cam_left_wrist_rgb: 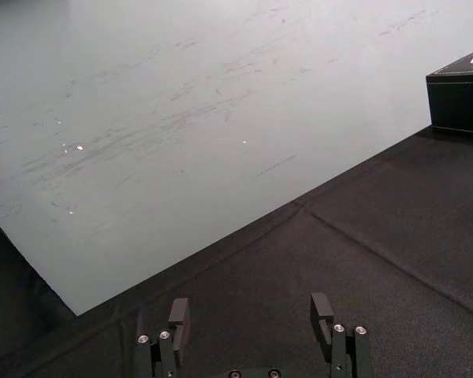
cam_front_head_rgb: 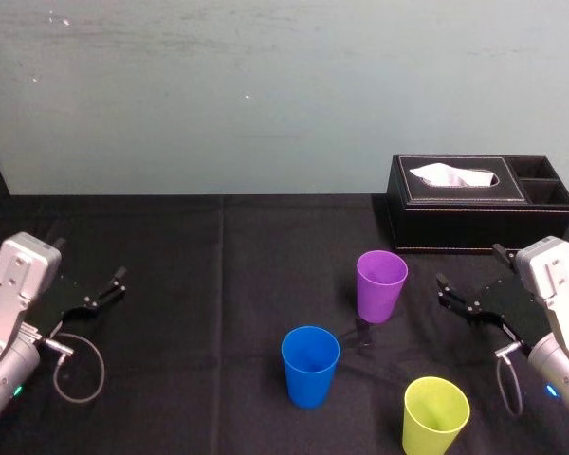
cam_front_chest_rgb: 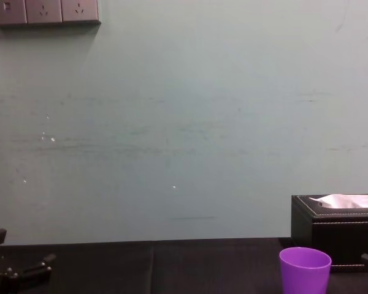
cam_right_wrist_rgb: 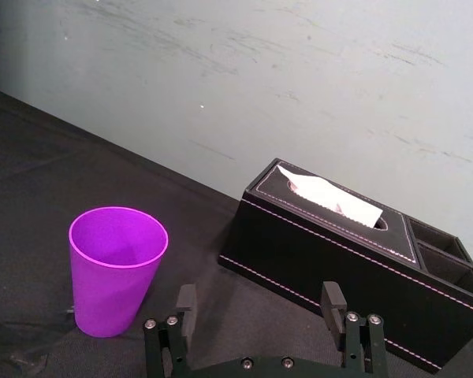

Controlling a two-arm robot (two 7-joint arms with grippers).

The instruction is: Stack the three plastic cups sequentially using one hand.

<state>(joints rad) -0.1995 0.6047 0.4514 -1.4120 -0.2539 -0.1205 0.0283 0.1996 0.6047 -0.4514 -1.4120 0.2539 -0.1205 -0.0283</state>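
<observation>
Three cups stand upright and apart on the black surface (cam_front_head_rgb: pixel 190 284), none nested: purple cup (cam_front_head_rgb: pixel 381 284) at the back near the tissue box (cam_front_head_rgb: pixel 479 201), blue cup (cam_front_head_rgb: pixel 310 366) front centre, yellow-green cup (cam_front_head_rgb: pixel 435 417) front right. Right hand (cam_right_wrist_rgb: pixel 258 299): spread wide, empty, just right of the purple cup; left hand (cam_left_wrist_rgb: pixel 251 303): wide open, empty, far left, well apart from the cups. Progress judged nil: both stacking moves remain, the first grasp not yet made.
</observation>
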